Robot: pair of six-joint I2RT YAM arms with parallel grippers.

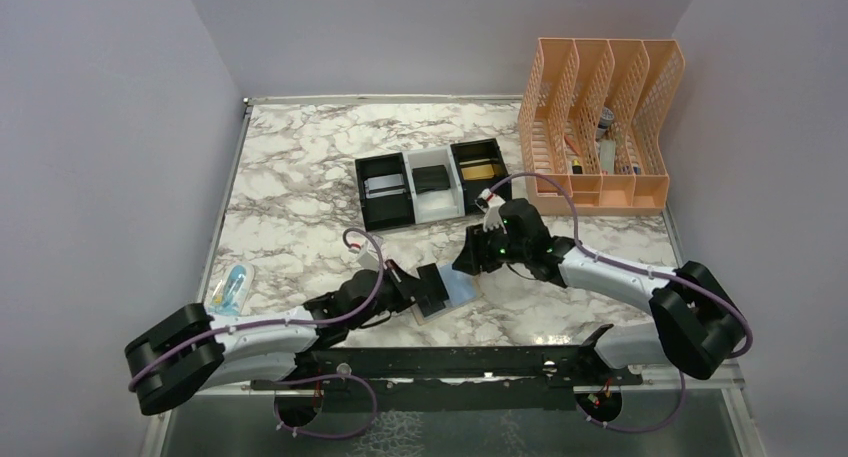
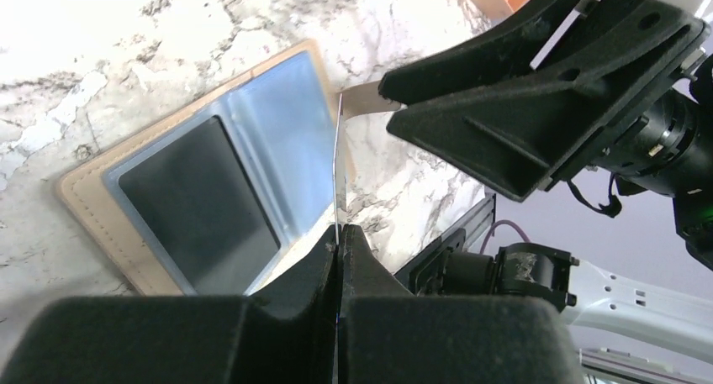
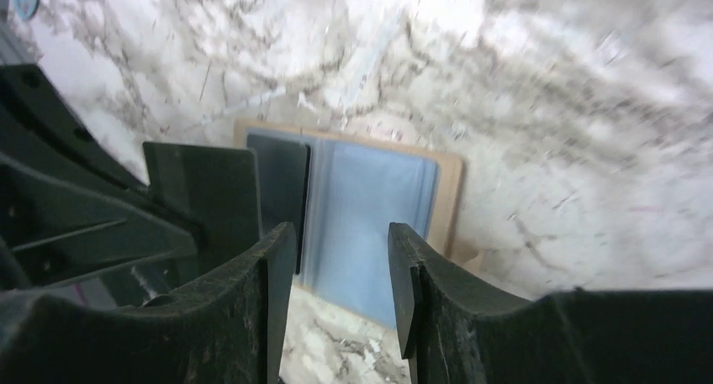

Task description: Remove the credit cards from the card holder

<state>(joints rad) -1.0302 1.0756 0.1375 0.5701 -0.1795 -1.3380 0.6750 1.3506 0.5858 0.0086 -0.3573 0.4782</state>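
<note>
The tan card holder (image 1: 455, 299) lies open on the marble table between my grippers. In the left wrist view its left pocket holds a dark grey card (image 2: 198, 207), and the bluish right pocket (image 2: 294, 144) looks empty. My left gripper (image 2: 338, 233) is shut on another dark card, which stands on edge. My right gripper (image 3: 340, 233) is open and empty just above the holder's bluish pocket (image 3: 370, 207), beside the dark card (image 3: 282, 178). In the top view the left gripper (image 1: 432, 289) and right gripper (image 1: 470, 260) nearly meet over the holder.
A row of small bins (image 1: 432, 182) stands behind the holder, with a silvery card (image 1: 385, 187), a dark item and a gold card (image 1: 478, 169) in them. A peach mesh organizer (image 1: 600, 122) stands at the back right. A small packet (image 1: 232, 289) lies at the left edge.
</note>
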